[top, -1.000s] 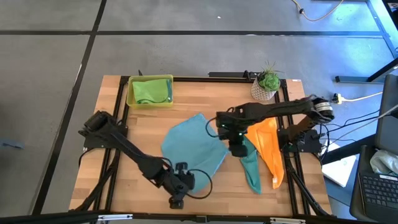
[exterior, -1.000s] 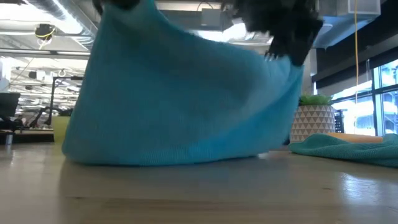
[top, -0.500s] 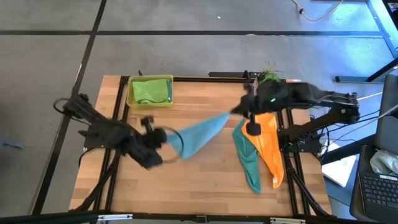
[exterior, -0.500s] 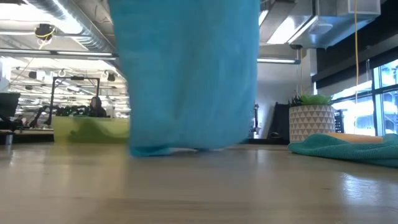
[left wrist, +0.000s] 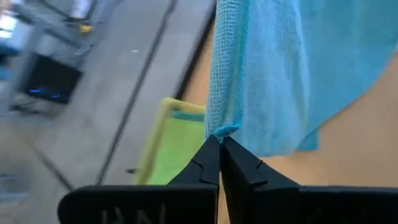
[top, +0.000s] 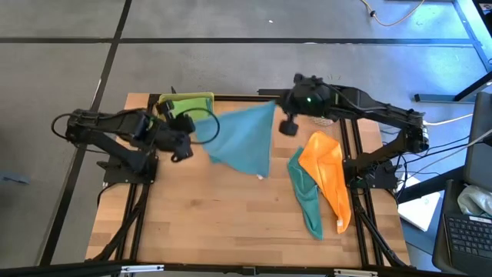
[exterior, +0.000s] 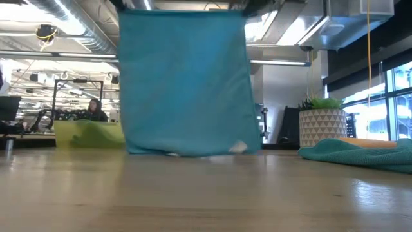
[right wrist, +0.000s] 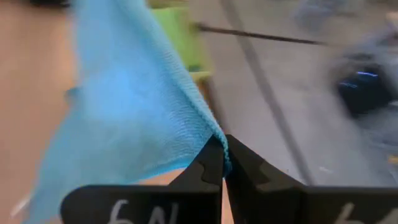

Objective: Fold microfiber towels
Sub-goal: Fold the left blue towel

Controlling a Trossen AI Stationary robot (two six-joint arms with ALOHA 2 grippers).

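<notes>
A light blue towel [top: 242, 138] hangs spread between my two grippers above the table's far middle. My left gripper [top: 188, 132] is shut on its one upper corner, and my right gripper [top: 283, 117] is shut on the other. In the low view the towel [exterior: 187, 84] hangs as a flat sheet, its lower edge [exterior: 187, 153] at table height. An orange towel [top: 330, 181] and a teal towel [top: 307, 204] lie crumpled on the table's right part. A lime green towel [top: 183, 113] lies in the tray. My left gripper pinches the towel's upper corner [left wrist: 222, 132] between its two fingertips [left wrist: 208, 160], coming slanted down from the table's left. The cloth hangs below, its upper edge drawn across to the other gripper. My right gripper pinches the opposite upper corner [right wrist: 214, 142] between its two fingertips [right wrist: 208, 163], coming from the table's right. The cloth hangs below and away from the fingers.
A yellow-green tray [top: 163, 115] stands at the far left, close behind the left gripper. A potted plant [exterior: 325, 125] stands at the far right under the right arm. Bare wood [top: 223, 223] lies in the near middle and near left.
Both grippers have risen and gone toward the table's far edge, the left one from the near edge, carrying the light blue towel. The towel has been lifted off the table, hung narrow and bunched, and is now spread flat between them.
</notes>
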